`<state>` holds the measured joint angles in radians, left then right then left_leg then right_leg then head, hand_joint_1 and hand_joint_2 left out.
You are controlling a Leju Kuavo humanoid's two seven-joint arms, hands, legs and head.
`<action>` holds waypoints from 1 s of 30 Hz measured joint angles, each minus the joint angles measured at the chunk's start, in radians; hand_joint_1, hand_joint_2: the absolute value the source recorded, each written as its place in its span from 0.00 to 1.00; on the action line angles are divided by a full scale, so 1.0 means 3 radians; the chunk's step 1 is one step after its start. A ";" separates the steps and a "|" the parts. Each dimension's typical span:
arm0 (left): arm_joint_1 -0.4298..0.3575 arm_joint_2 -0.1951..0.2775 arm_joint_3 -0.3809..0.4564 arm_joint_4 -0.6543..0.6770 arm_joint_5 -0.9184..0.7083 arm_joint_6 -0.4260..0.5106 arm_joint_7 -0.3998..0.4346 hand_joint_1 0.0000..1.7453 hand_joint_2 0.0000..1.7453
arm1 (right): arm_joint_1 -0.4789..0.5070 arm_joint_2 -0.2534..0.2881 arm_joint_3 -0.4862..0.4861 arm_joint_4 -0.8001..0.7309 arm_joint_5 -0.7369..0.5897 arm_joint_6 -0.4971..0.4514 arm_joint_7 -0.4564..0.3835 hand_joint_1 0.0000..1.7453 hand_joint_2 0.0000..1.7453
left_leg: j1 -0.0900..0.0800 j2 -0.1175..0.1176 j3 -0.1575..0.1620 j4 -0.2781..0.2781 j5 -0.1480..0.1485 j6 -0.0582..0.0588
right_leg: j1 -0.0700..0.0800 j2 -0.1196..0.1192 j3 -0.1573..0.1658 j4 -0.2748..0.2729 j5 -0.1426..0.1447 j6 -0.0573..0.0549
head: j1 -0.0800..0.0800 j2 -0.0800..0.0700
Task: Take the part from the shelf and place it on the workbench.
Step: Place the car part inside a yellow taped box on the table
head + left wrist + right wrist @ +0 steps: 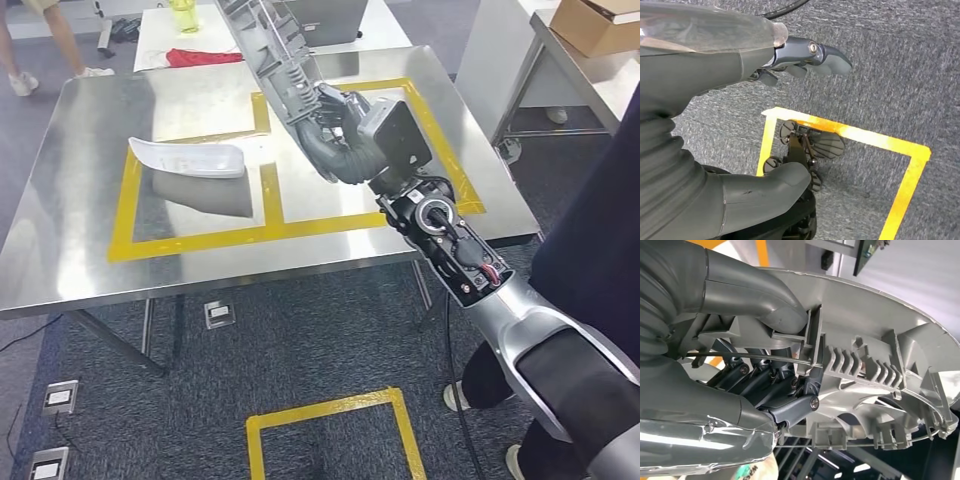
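Gripping the grey part [272, 55] firmly by its ribs, your right hand [336, 130] carries it over the bench's [68, 270] right taped square for placing; your left hand [753, 100] hangs empty, fingers apart.

The white part [189, 157] lies in the workbench's [75, 260] left yellow-taped square [124, 215], blocking that spot; the right square [445, 150] looks bare, though partly hidden by the right hand [340, 135].

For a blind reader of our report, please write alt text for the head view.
The right robot hand holds a long grey plastic part above a steel workbench marked with yellow tape. A white part already lies inside the left taped box.
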<state>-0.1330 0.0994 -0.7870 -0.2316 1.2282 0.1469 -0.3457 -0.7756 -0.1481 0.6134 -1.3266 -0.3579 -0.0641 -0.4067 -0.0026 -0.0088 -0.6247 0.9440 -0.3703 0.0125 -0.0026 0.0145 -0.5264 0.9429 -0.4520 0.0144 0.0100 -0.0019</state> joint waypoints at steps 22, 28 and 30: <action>0.0015 -0.0005 -0.0001 0.0000 0.0010 0.0010 -0.0004 0.00 1.00 | -0.0040 -0.0003 0.0085 0.0159 -0.0006 0.0007 -0.0059 1.00 1.00 | 0.0010 0.0000 -0.0259 0.0855 -0.0515 -0.0071 | -0.0025 -0.0014 -0.0141 0.0028 0.0126 -0.0055 | 0.0027 0.0000; 0.0017 0.0002 -0.0001 0.0000 0.0003 0.0009 -0.0003 0.00 1.00 | -0.0023 -0.0003 0.0097 0.0165 -0.0006 -0.0003 -0.0069 1.00 1.00 | -0.0002 -0.0001 -0.0063 0.0161 -0.0025 -0.0012 | -0.0007 0.0003 -0.0076 0.0031 0.0062 -0.0043 | 0.0000 0.0000; 0.0016 0.0006 -0.0001 0.0000 0.0004 0.0006 -0.0003 0.00 1.00 | -0.0030 -0.0003 0.0096 0.0165 -0.0006 -0.0007 -0.0068 1.00 1.00 | -0.0014 -0.0001 0.0008 0.0007 -0.0011 0.0006 | 0.0000 0.0009 -0.0072 0.0031 0.0041 -0.0016 | 0.0001 0.0000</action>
<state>-0.1283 0.1013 -0.7874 -0.2316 1.2292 0.1488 -0.3468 -0.7846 -0.1492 0.6422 -1.2772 -0.3597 -0.0663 -0.4273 -0.0070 -0.0092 -0.6224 0.9462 -0.3736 0.0142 -0.0026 0.0172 -0.5480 0.9523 -0.4397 0.0097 0.0104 -0.0019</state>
